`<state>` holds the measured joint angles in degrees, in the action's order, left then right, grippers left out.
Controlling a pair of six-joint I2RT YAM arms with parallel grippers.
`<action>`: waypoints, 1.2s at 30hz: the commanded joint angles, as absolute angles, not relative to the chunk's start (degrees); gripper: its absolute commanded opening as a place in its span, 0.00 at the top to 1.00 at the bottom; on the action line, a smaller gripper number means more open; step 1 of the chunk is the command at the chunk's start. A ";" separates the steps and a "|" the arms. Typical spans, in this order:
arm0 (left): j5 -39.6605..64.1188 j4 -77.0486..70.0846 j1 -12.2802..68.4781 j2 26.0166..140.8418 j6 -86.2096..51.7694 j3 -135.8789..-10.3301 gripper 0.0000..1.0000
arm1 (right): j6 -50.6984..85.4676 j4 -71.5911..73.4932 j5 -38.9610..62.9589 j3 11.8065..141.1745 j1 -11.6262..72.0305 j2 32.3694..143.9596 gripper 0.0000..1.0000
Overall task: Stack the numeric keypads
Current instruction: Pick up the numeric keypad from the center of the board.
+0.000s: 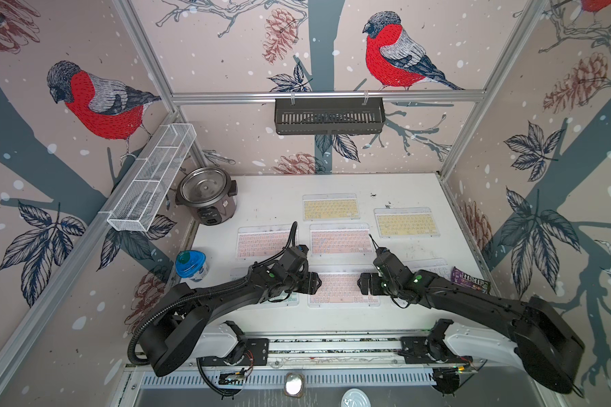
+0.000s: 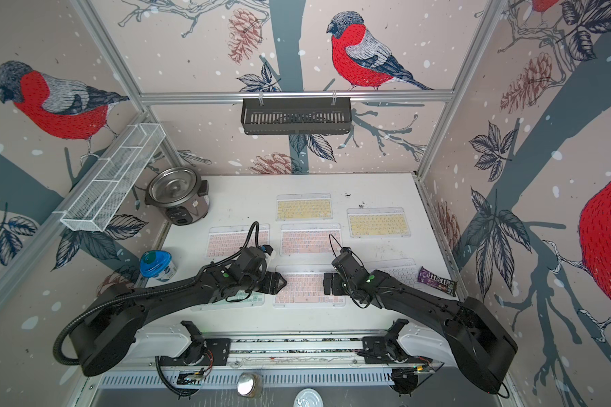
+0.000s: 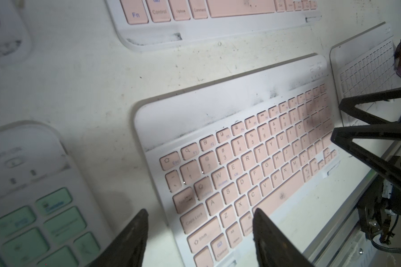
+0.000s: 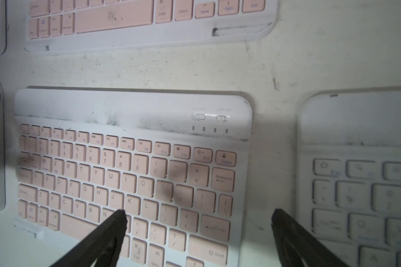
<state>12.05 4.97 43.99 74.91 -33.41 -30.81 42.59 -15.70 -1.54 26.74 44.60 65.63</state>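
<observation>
We see both arms stretched low over the tabletop, pointing at each other across the front pink keypad, which lies flat and unstacked. The left pincer, over its left end, stands partly open and empty. The right pincer, over its right end, gapes wide and holds nothing.

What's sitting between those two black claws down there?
A pink-keyed keypad lies flat between the left gripper and right gripper, seen in both top views.
</observation>
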 commanded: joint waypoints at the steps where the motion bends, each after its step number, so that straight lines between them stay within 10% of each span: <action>1: 12.78 4.57 44.30 75.36 -33.47 -30.76 0.29 | 44.67 -14.32 -1.34 26.24 45.20 65.75 0.01; 36: 10.62 7.61 48.03 77.08 -34.98 -30.72 0.31 | 48.43 -12.57 -1.35 25.58 48.20 66.22 0.01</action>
<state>10.85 5.67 47.81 77.36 -34.46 -31.05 47.88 -12.58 -1.50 25.58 48.07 66.28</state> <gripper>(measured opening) 0.694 0.996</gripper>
